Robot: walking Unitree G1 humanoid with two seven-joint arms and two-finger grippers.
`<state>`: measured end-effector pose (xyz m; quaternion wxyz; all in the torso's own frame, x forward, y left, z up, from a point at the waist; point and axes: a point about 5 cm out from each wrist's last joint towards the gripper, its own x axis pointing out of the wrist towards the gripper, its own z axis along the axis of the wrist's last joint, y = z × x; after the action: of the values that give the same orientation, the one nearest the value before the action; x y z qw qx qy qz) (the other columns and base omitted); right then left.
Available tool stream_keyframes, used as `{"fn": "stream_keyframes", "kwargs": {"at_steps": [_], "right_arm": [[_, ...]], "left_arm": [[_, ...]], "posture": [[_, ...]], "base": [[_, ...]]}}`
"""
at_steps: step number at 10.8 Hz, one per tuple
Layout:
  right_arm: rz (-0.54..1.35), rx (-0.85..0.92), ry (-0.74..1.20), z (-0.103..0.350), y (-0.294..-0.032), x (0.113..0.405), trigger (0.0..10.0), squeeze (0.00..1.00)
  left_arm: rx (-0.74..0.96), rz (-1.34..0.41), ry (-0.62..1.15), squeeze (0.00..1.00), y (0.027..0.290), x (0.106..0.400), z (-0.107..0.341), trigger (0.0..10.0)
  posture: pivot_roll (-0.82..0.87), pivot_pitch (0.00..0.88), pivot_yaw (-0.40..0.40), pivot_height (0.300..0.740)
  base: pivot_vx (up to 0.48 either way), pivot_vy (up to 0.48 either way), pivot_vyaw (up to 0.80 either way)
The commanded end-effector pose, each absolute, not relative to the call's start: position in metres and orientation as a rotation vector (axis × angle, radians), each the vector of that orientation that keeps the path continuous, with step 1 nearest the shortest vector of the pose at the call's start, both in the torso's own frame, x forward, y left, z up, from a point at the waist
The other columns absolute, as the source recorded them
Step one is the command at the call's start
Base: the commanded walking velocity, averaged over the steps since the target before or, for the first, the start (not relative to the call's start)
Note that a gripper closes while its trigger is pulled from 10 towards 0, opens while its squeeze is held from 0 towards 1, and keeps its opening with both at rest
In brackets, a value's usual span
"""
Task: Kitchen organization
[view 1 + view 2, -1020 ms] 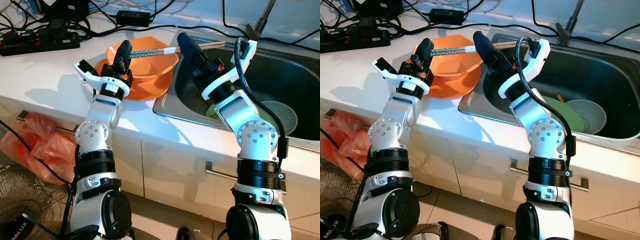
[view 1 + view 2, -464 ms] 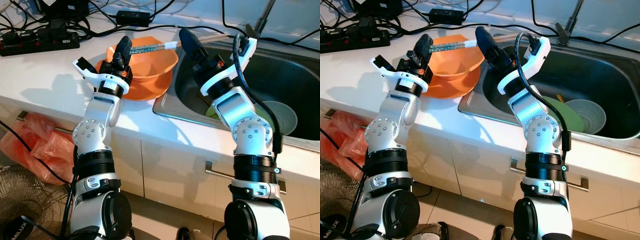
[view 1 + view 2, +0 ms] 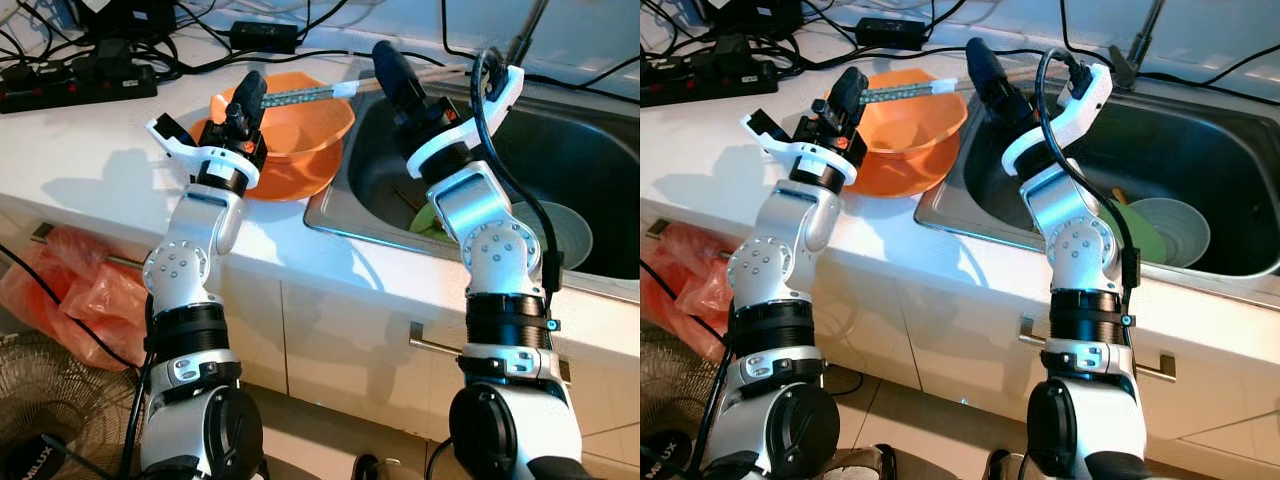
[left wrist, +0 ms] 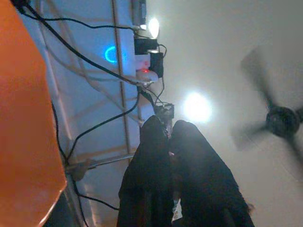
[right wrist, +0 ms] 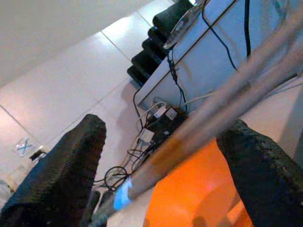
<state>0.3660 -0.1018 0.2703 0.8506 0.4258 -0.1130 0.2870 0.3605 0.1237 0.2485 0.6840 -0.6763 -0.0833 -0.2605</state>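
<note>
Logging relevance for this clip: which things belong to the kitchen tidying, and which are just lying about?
In play:
orange plastic bowl
long chopsticks
steel sink
green plate
grey bowl
left hand
right hand

Lying about:
black power strip
orange plastic bag

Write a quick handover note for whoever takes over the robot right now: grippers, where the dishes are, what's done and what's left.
Left gripper: jaws shut, raised at the near rim of the orange bowl on the counter.
Right gripper: jaws open, over the sink's left edge, straddling the chopsticks that the left gripper holds above the bowl; not gripping them.
In the sink: green plate, grey bowl.
Done: nothing visibly put away.
Left: chopsticks, bowl, sink dishes.
</note>
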Motion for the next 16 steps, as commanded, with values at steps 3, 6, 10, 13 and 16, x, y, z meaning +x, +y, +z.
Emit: {"fn": "stream_keyframes", "kwargs": {"at_steps": [3, 6, 10, 13, 16], "right_arm": [[0.617, 0.897, -0.277, 0.278, -0.103, 0.368, 0.0, 0.0], [0.62, 0.895, -0.275, 0.278, -0.102, 0.368, 0.0, 0.0], [0.62, 0.892, -0.283, 0.28, -0.102, 0.369, 0.0, 0.0], [0.62, 0.891, -0.29, 0.282, -0.103, 0.369, 0.0, 0.0], [0.621, 0.879, -0.294, 0.283, -0.1, 0.369, 0.0, 0.0]], "left_arm": [[-1.635, -0.593, -0.111, 0.0, 0.094, 0.354, 0.233, 0.0], [-1.638, -0.59, -0.101, 0.0, 0.092, 0.354, 0.232, 0.0], [-1.647, -0.575, -0.091, 0.0, 0.092, 0.354, 0.229, 0.0], [-1.648, -0.574, -0.075, 0.0, 0.089, 0.355, 0.227, 0.0], [-1.635, -0.571, -0.051, 0.0, 0.087, 0.356, 0.222, 0.0]], "posture": [[0.02, 0.122, 0.007, 0.74], [0.02, 0.123, 0.004, 0.74], [0.02, 0.121, 0.008, 0.74], [0.02, 0.122, 0.006, 0.74], [0.02, 0.12, 0.009, 0.74]], "base": [[0.0, 0.0, 0.0], [0.0, 0.0, 0.0], [0.0, 0.0, 0.0], [0.0, 0.0, 0.0], [0.0, 0.0, 0.0]]}}
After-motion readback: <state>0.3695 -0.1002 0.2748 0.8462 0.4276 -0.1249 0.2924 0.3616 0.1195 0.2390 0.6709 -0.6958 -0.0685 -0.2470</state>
